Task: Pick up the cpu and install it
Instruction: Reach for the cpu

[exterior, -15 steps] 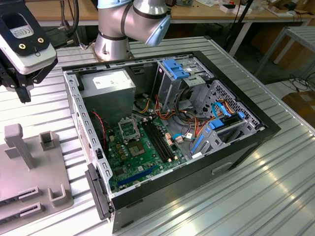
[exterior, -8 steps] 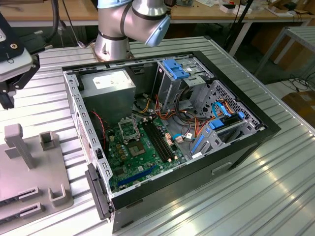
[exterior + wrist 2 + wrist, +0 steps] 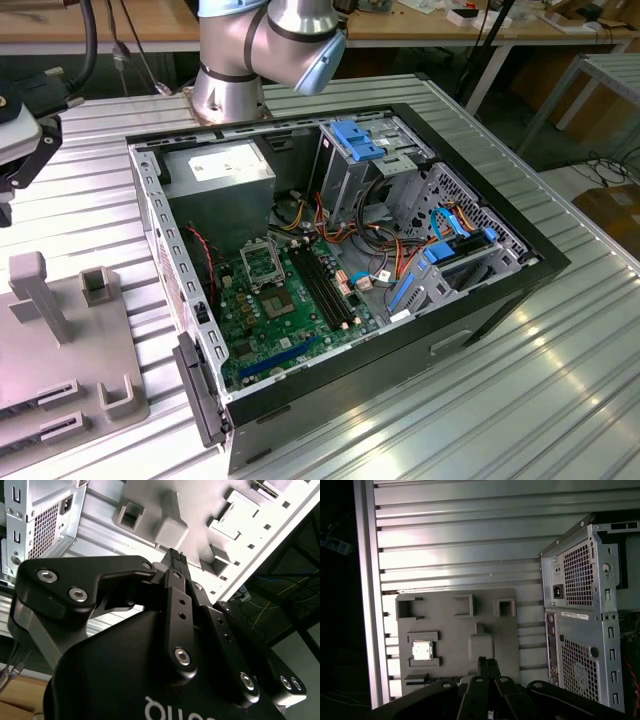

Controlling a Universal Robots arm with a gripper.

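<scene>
Barely started: hovering over grey holder (image 3: 455, 645) cradling cpu (image 3: 421, 650), jaws closed and empty; yet to grasp or install.

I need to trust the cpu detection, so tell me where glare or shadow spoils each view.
First wrist view: the cpu gleams bright in its grey tray, a glare band crosses the ribbed table. Second wrist view: the gripper looms dark and close, the tray behind it washed out. Exterior view: glare streaks the table; the computer case is partly in shadow inside.
</scene>
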